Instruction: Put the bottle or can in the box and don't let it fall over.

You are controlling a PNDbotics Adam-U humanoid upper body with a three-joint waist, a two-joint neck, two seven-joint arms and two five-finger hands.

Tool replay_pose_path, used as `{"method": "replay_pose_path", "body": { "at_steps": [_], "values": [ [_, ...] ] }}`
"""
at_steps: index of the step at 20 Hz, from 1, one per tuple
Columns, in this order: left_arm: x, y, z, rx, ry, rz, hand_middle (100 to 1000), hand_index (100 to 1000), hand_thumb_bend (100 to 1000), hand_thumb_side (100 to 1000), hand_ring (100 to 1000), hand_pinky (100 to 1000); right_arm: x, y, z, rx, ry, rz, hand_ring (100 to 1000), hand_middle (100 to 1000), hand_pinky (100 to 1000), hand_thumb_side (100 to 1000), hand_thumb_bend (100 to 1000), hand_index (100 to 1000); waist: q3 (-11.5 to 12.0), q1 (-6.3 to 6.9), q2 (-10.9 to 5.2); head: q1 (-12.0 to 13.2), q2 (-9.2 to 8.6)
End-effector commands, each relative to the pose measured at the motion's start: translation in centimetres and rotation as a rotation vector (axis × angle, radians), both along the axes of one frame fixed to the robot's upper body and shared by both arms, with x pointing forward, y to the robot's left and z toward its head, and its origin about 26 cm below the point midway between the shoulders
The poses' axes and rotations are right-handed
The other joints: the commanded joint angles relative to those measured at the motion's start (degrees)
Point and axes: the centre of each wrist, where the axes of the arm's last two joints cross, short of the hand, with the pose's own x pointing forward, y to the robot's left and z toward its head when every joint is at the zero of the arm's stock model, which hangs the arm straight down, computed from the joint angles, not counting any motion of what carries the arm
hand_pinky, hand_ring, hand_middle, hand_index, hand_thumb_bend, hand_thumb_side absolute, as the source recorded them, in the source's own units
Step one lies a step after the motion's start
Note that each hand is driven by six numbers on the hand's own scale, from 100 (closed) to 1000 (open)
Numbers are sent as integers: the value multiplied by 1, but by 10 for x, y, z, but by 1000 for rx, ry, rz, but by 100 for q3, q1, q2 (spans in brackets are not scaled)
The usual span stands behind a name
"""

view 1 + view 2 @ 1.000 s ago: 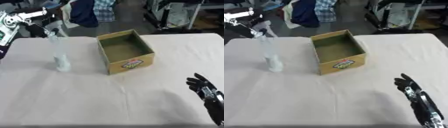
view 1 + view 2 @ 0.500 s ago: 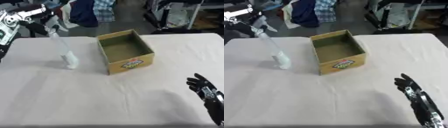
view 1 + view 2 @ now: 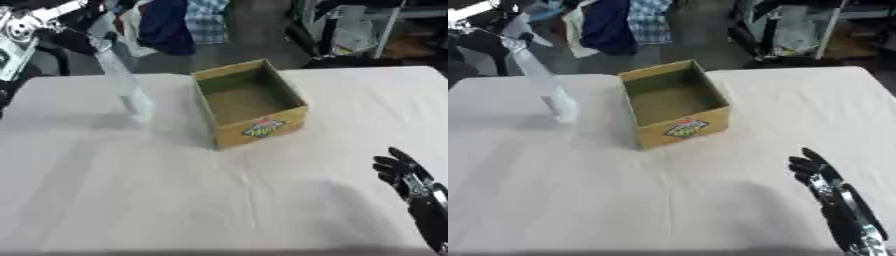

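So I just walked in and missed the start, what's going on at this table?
The robot's left hand grips a clear plastic bottle by its top, at the far left of the white-covered table. The bottle is tilted, its base off the cloth and short of the open cardboard box, which holds nothing yet. The right hand rests open near the lower right corner, touching nothing. So the bottle is on its way to the box but not in it.

White tablecloth; clothes hang beyond the table.
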Motion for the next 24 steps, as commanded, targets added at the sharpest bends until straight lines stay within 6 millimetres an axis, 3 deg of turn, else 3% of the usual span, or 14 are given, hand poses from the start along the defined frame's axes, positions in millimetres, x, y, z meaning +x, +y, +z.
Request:
{"method": "replay_pose_path", "body": {
  "at_steps": [1,9,15,17,18,19,20,21,22,24],
  "values": [
    [0,-3,32,-6,-108,12,285,401,100,219,292,343,3,-3,7,-7,-21,2,901,842,949,826,100,1000,0,-2,-73,20,29],
    [24,-70,48,-19,-194,-112,289,412,100,215,299,368,3,0,6,-7,-14,21,901,842,950,828,100,1000,-77,-20,-92,133,29],
    [41,-129,28,-60,-223,-182,308,429,100,217,317,388,5,7,7,1,-16,56,901,842,950,832,100,1000,-383,-31,-40,314,29],
    [45,-140,16,-62,-209,-180,418,554,100,138,430,526,6,10,8,7,-18,67,901,842,950,833,100,1000,-528,-38,-9,376,29],
    [46,-143,10,-49,-200,-173,531,687,100,128,541,659,6,11,8,9,-19,70,901,842,950,834,100,1000,-599,-41,6,391,29],
    [47,-146,5,-29,-192,-164,555,711,100,160,565,681,6,11,8,10,-19,71,901,842,950,834,100,1000,-658,-44,18,400,29],
    [48,-148,-1,-1,-184,-155,714,839,307,409,713,787,6,11,8,11,-18,70,901,842,950,836,100,1000,-706,-45,27,399,29],
    [49,-149,-5,25,-181,-147,750,865,377,472,749,808,6,11,8,12,-17,69,901,842,950,836,100,1000,-736,-46,32,397,29],
    [49,-149,-8,48,-175,-141,855,950,554,642,844,872,6,10,7,12,-17,66,901,841,950,836,100,1000,-755,-44,36,391,29],
    [48,-146,-9,71,-176,-137,923,979,663,735,908,912,6,9,7,13,-16,59,900,841,950,836,100,1000,-758,-36,37,365,29]
  ]
}}
